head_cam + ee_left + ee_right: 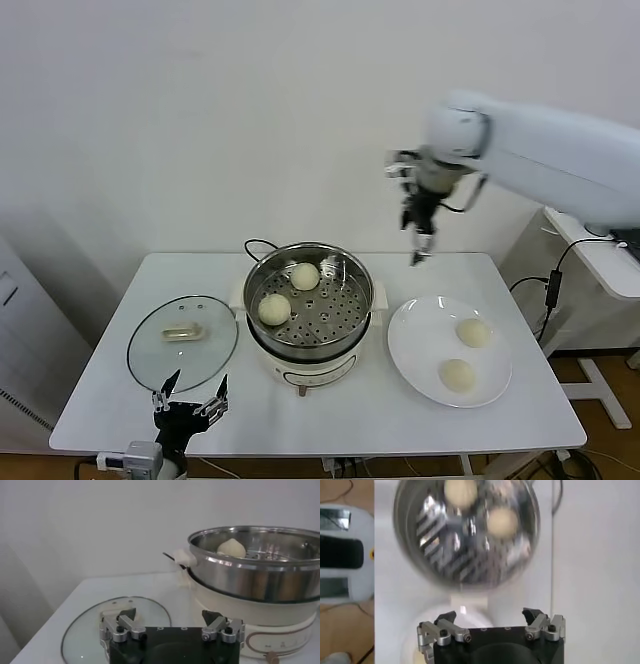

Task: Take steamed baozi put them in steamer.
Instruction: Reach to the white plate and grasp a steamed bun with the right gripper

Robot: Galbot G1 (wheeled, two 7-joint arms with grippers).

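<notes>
Head view, two smooth domed baozi [289,292] in shiny perforated steamer [355,273], both tools [190,395] [417,243] wide, empty.

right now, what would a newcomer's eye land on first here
The shiny steamer at the table's middle, with two baozi on its perforated floor. To its right, a white plate holding two more buns. The right pincer hangs open high above the table's far edge; the glass lid lies flat on the left.
</notes>
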